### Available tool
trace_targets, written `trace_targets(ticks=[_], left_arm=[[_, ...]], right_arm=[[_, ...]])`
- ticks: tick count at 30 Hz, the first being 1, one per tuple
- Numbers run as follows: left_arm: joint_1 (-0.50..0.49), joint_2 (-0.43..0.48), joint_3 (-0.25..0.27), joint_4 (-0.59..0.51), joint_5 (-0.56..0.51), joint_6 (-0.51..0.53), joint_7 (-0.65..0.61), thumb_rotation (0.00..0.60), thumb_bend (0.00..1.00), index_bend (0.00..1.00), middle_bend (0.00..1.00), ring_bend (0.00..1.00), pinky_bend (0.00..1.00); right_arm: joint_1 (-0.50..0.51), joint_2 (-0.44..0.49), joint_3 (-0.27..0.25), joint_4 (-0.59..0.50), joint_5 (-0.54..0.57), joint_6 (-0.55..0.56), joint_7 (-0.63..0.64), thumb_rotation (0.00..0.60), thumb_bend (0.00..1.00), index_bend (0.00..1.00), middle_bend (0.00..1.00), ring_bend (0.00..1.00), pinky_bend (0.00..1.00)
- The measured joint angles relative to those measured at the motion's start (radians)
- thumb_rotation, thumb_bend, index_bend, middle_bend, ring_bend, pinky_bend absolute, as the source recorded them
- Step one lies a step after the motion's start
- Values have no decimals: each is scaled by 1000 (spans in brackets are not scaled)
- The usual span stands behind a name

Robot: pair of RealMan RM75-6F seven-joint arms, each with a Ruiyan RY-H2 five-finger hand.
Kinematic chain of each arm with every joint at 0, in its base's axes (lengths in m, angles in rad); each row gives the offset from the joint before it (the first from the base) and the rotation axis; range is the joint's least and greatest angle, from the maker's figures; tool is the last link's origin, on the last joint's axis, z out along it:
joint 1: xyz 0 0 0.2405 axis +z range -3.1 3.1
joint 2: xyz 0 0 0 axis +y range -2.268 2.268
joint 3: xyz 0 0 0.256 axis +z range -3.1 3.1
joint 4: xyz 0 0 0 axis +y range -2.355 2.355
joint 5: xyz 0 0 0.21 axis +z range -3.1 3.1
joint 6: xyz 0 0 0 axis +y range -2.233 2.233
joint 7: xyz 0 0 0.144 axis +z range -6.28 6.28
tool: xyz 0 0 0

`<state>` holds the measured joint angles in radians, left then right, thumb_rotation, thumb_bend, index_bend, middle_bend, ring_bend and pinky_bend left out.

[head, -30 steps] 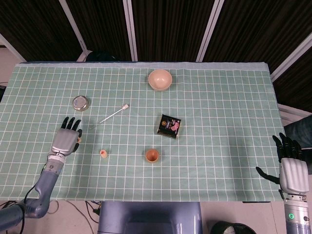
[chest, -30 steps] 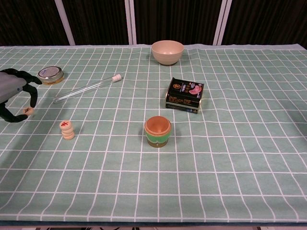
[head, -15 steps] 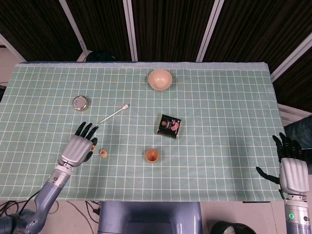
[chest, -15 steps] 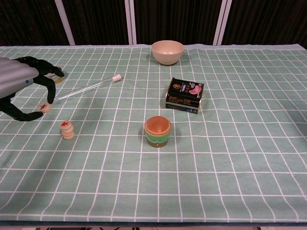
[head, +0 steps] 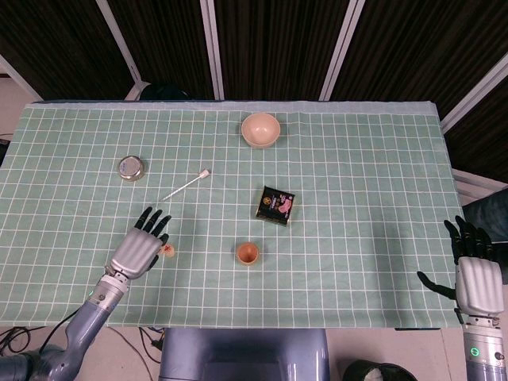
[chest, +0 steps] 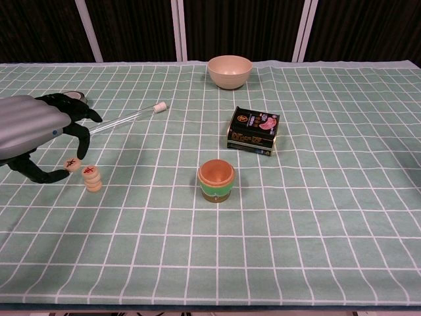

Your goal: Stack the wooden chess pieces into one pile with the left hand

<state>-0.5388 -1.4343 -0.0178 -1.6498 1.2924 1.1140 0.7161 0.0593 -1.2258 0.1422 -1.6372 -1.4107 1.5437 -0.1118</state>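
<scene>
— What's the left hand (chest: 36, 128) up to, over on the near left of the desk (chest: 316, 217)?

— It's pinching a wooden chess piece (chest: 72, 163) between thumb and fingertip, the black mark facing up. The piece hangs just beside the small pile of chess pieces (chest: 92, 178), a little to its left and near its top; I can't tell whether they touch.

— And farther along?

— Behind the hand there's a round metal tin (head: 131, 167), then a glass test tube (chest: 125, 118) with a white stopper lying slantwise. In the middle, a small orange-and-green cup (chest: 216, 180) stands upright. Behind it a dark packet (chest: 253, 130) lies flat, and a beige bowl (chest: 229, 71) sits near the far edge.

— The right hand?

— The right hand (head: 475, 270) is well apart, off the desk's near right corner, holding nothing, fingers spread and pointing away.
</scene>
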Motion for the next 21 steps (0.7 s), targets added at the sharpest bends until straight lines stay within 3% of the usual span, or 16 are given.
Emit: trace_targets(ticks=[21], left_arm=[[-25,-73,-10,54,-34,-6,73,600,310,462,108,0,0]], right_arm=[[0,1,0,1,2,-2,3,600,233,90,14,25,0]])
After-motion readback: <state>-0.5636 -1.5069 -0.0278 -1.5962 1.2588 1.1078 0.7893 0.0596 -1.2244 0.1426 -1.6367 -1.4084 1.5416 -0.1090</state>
